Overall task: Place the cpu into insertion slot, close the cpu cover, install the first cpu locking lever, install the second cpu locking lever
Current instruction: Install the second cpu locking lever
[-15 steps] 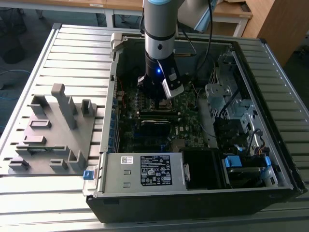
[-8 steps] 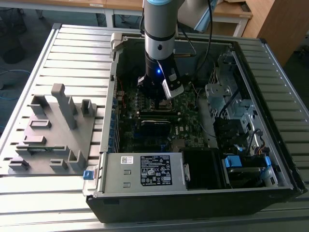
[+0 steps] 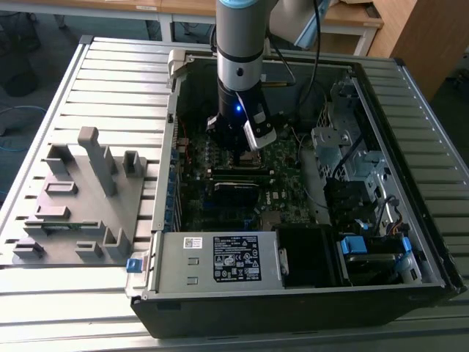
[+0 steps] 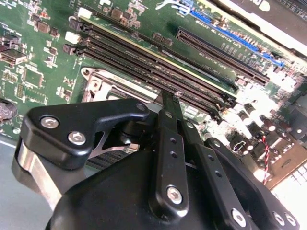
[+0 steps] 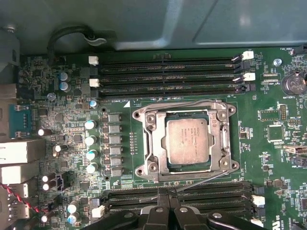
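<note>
One cpu (image 5: 187,140) sits under one closed cpu cover (image 5: 186,116) just beyond the gripper (image 5: 168,200), whose fingers look pressed together, gripping a thin metal cpu locking lever.

We see the arm (image 3: 240,51) as a silver-grey cylinder with a pale blue band, ending in a black wrist lit by a small blue light. A black cable (image 3: 316,44) trails beside it. Our gripper (image 4: 173,98) is matte black, its linked bars studded with silver screws.
</note>
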### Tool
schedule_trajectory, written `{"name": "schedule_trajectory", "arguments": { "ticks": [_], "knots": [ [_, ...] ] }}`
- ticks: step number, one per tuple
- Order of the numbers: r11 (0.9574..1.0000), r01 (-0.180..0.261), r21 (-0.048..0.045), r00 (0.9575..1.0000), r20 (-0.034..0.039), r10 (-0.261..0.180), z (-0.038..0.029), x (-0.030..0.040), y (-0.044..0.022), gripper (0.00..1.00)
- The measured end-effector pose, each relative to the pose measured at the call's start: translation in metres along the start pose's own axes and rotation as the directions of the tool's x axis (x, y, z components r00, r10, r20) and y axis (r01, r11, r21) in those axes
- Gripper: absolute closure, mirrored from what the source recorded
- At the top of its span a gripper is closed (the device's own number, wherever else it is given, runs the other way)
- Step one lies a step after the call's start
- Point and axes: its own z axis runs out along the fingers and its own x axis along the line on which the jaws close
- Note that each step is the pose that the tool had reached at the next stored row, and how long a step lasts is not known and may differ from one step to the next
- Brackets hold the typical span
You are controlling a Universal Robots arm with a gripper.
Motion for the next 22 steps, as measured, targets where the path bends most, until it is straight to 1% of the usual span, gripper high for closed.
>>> {"name": "schedule_trajectory", "arguments": {
  "ticks": [5, 9, 14, 22],
  "knots": [
    [1.0, 0.0, -0.0001, 1.0, 0.0001, 0.0, 0.0001, 0.0, 0.0, 0.9],
    [1.0, 0.0, -0.0006, 1.0, 0.0, 0.0, 0.0, 0.0025, -0.0002, 0.9],
    [1.0, 0.0, -0.0006, 1.0, 0.0, 0.0, 0.0, 0.0027, -0.0002, 0.9],
    [1.0, 0.0, -0.0005, 1.0, -0.0001, 0.0, 0.0029, 0.003, -0.0003, 0.9]
  ]
}}
